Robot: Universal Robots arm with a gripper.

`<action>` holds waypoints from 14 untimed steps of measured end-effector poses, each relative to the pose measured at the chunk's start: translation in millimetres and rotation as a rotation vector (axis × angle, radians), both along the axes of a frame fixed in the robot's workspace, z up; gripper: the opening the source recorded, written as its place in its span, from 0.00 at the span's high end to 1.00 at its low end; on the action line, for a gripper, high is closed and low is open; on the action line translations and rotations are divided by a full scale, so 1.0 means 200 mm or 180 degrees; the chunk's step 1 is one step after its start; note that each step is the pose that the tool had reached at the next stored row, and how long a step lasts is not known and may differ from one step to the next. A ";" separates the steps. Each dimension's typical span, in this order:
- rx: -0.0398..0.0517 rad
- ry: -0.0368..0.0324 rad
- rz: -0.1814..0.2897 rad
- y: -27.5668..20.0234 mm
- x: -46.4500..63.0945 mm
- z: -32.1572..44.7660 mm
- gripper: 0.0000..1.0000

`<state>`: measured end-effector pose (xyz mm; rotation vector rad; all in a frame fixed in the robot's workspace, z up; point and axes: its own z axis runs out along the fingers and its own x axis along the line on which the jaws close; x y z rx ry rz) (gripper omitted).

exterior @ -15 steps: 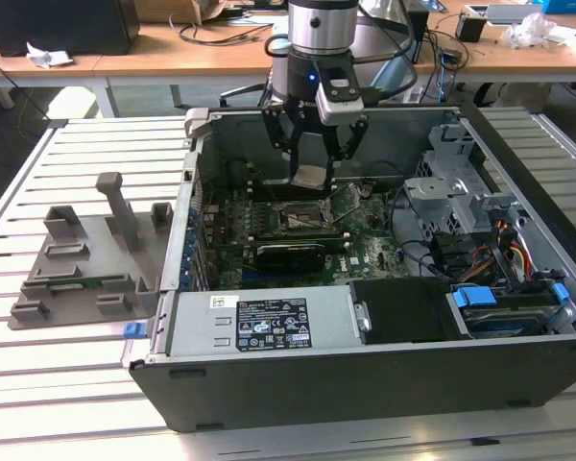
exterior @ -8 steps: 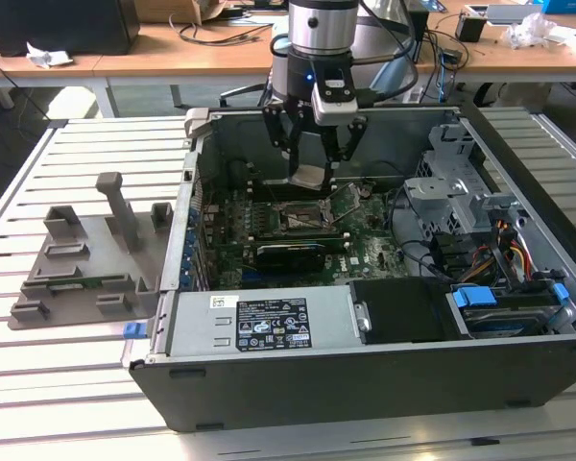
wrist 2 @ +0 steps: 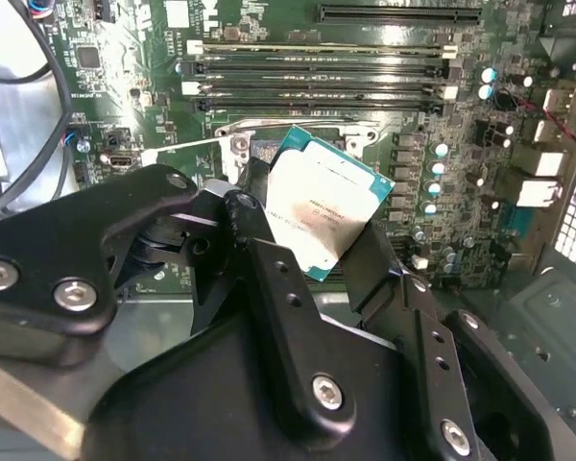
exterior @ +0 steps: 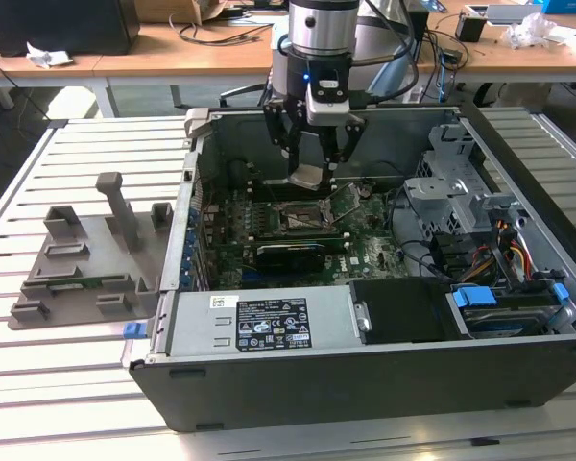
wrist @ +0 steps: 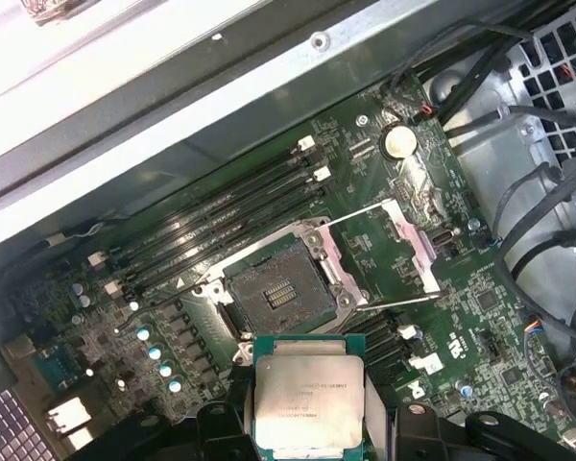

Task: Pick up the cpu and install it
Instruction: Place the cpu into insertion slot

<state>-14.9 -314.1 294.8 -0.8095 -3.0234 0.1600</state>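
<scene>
One flat silver square cpu (wrist: 308,399): held aloft.
Black gripper (exterior: 314,161): one, jaws clamping the cpu.
Black square socket (wrist: 274,291): one, uncovered.

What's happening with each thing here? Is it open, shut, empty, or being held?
cpu: held in the gripper, up in the air, not installed.
gripper: shut on the cpu.
socket: empty and uncovered.
socket frame: swung open.
memory slots: empty.
computer case: open, side off.
grey tray: lying flat beside the computer case.
</scene>
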 end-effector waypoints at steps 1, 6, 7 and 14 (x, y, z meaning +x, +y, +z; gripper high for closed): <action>0.0000 0.0000 -0.0024 0.000 0.00 0.000 0.45; 0.0000 0.0000 -0.0152 0.000 0.00 0.000 0.45; 0.0000 0.0000 -0.0173 0.000 0.00 0.000 0.45; 0.0000 0.0000 -0.0328 0.000 0.00 0.000 0.45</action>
